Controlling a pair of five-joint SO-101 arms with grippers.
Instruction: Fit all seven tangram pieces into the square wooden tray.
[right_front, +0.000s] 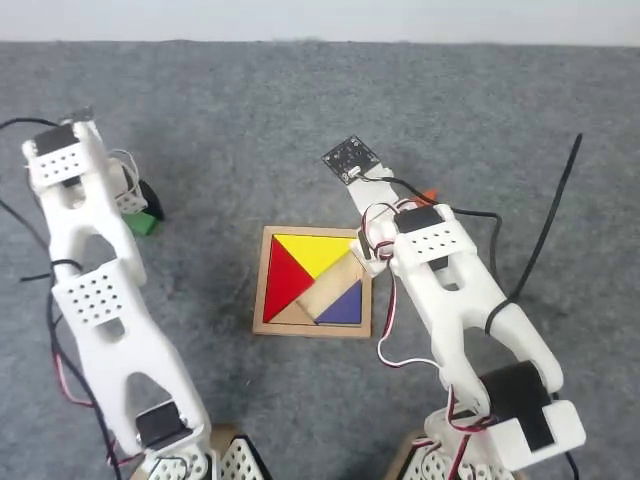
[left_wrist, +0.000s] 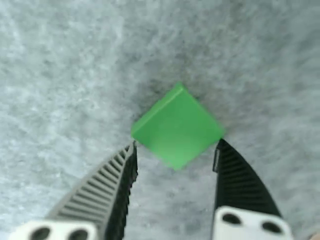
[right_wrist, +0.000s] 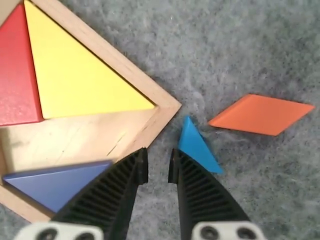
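This looks like a robotics lab or hobby bench. 2 white plastic arms, the left arm (right_front: 100, 300) and the right arm (right_front: 450, 290), stand on a grey felt-covered surface (right_front: 220, 110). They have loose wires (right_front: 545, 230) and an exposed circuit board (right_front: 351, 159), with a plain pale wall (right_front: 320, 20) behind.

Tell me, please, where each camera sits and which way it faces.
High view: fixed overhead, looking down on the wooden tray; both arms show.
Left wrist view: on the left arm, facing down at the green square; open left claw flanks it.
Right wrist view: on the right arm, facing the tray's corner, loose blue triangle and orange parallelogram; right claw shows.
Shared: high and right wrist views show the tray's yellow triangle.
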